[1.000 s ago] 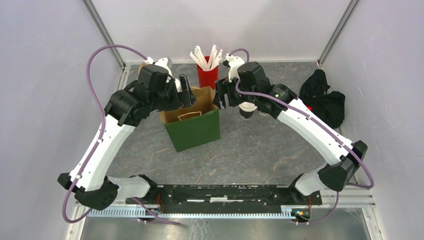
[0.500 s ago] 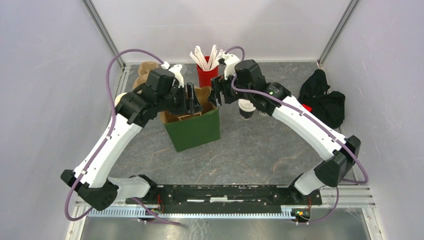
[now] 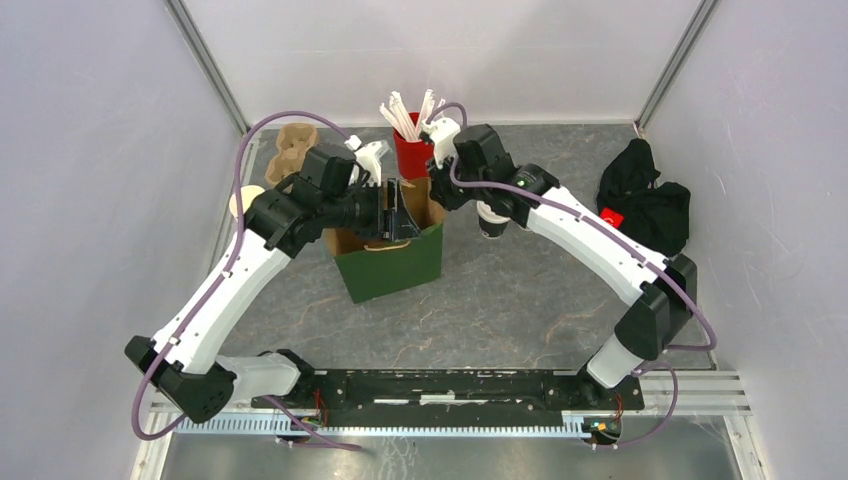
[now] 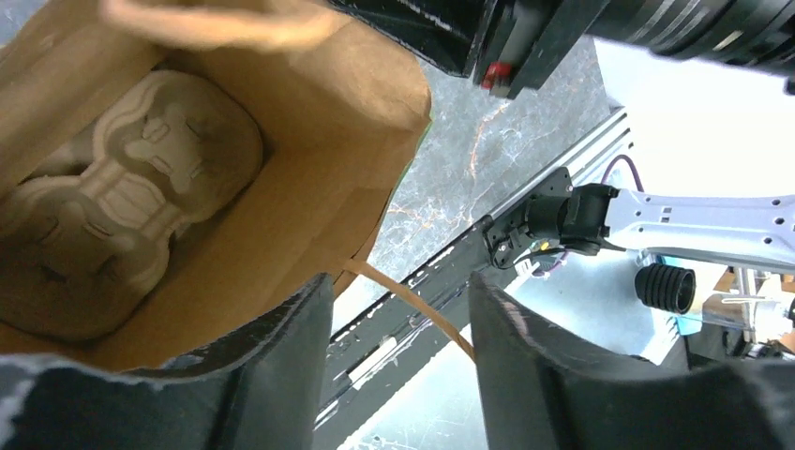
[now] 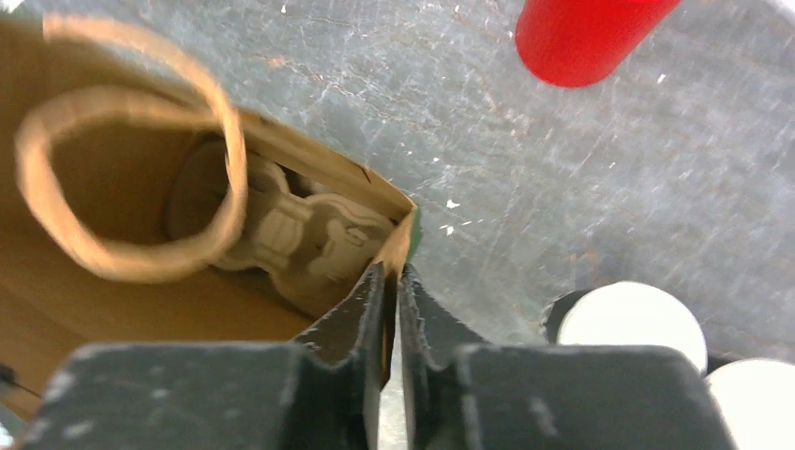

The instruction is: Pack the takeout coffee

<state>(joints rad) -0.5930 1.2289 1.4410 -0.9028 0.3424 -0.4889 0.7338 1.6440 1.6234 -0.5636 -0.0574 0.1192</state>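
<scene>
Right hand [image 5: 394, 274] just pinched shut on bag [image 3: 390, 262] rim, at corner. Left hand [image 4: 398, 300] now over bag mouth, opening, half open, gripping nothing. I judge: mouth being spread. Coffee cups [image 5: 630, 323] on desk [image 3: 520, 300] just beside bag, unpacked; tray [image 4: 141, 187] inside bag.

Two takeout coffee cups [image 5: 630, 323] stand upright side by side on the worktop [image 3: 520, 300], right of centre toward the far side. Each is black with a round white lid; from overhead, only the left cup [image 3: 490, 222] shows clearly.
</scene>
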